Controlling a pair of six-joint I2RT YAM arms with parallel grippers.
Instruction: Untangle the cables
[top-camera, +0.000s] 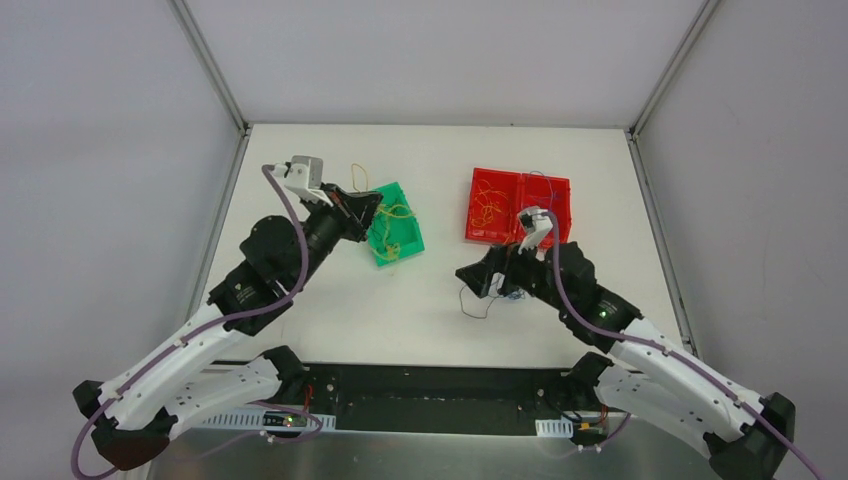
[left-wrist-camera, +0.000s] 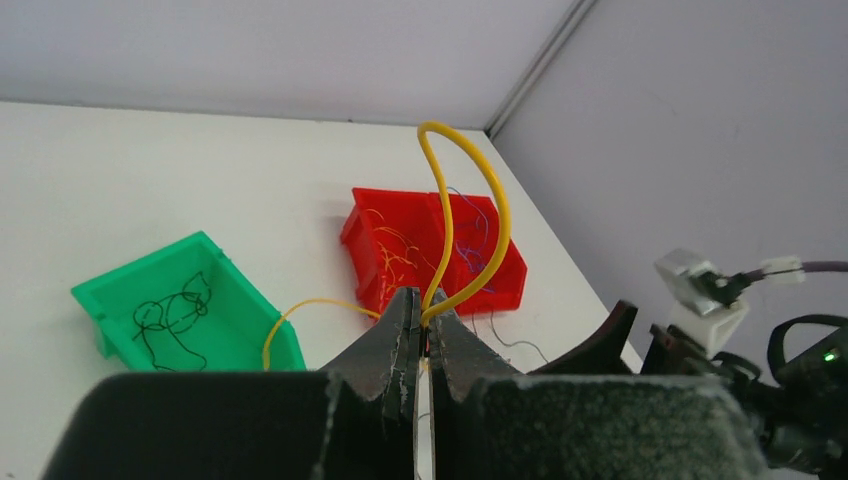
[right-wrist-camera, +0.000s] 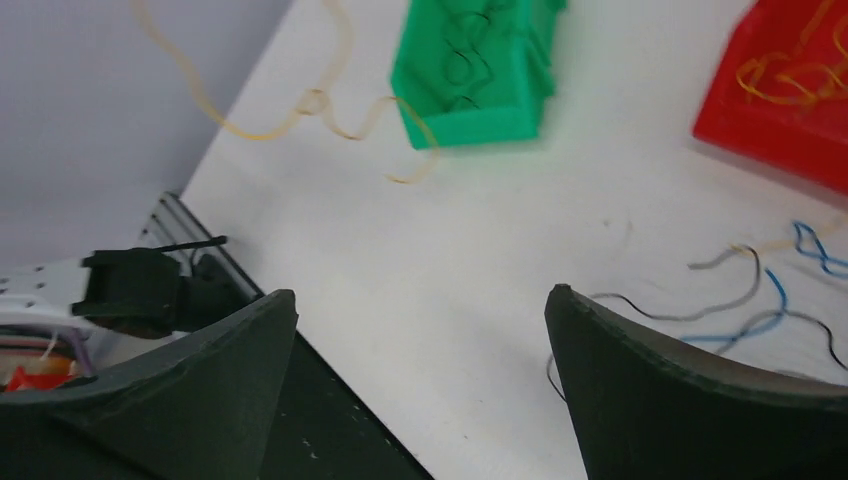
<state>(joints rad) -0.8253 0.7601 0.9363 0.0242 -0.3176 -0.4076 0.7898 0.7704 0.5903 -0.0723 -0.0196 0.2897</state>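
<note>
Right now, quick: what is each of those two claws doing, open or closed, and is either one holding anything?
Left gripper: closed, pinching a yellow cable.
Right gripper: open, holding nothing.

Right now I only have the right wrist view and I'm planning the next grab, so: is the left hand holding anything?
Observer: Yes, the left hand is shut on a yellow cable that loops up above its fingers.
Operator: Where is that hand?
Observer: From above, it is at the left edge of the green bin.
Operator: And what's in the red bin?
Observer: The red bin has two compartments: orange-yellow strands in the left, blue strands in the right.
</note>
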